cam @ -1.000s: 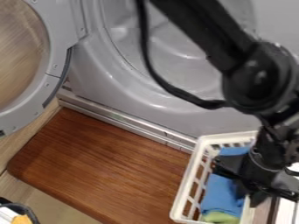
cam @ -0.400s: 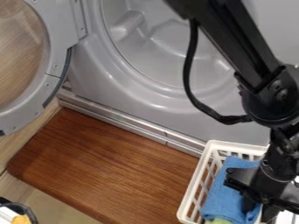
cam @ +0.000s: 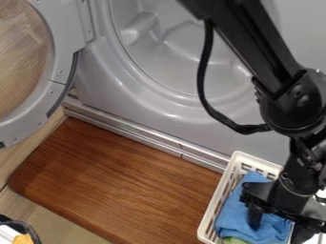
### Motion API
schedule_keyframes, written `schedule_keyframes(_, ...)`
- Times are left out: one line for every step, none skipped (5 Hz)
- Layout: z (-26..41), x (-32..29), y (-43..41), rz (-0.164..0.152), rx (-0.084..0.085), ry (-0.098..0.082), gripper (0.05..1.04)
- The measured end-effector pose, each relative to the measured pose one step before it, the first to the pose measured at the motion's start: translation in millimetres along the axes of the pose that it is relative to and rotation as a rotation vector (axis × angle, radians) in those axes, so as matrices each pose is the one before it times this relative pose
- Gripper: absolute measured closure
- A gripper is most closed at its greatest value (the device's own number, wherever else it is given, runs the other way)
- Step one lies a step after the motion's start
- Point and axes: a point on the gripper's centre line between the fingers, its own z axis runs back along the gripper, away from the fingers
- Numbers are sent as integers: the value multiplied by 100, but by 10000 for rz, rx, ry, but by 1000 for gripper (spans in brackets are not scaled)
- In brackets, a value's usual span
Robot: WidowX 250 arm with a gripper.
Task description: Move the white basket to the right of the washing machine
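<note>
Well, white basket point(cam: 219, 195) at lower right, beside right end of brown wooden board point(cam: 115, 181), near front of washing machine point(cam: 191, 126). Blue cloth point(cam: 234, 219) and bit of green cloth point(cam: 234, 240) inside. Pincer point(cam: 278, 229) over basket's right part, fingers spread, blue cloth between and below. Arm blocks sight of basket's right side. Round door point(cam: 57, 81) swung open at upper left, well apart from basket. Black cable point(cam: 204, 86) loops off arm, across machine front.

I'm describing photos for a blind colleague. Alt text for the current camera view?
Black gripper, open, over a white basket holding blue cloth and green cloth; behind, a gray washing machine, door open.
</note>
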Motion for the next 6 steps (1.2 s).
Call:
schedule_keyframes(-172, 172, 323, -40, -106, -39, 79)
schedule_keyframes(511, 310, -260, -94, -238, -178, 83)
schedule_keyframes(1255, 491, -315, -38, -114, -349, 83)
schedule_keyframes(2186, 252, -898, -449, -88, -574, 83)
schedule_keyframes(2661, 53, 141, 159, -229, -372, 83)
schedule_keyframes(1555, -119, 309, 224, -207, -474, 83)
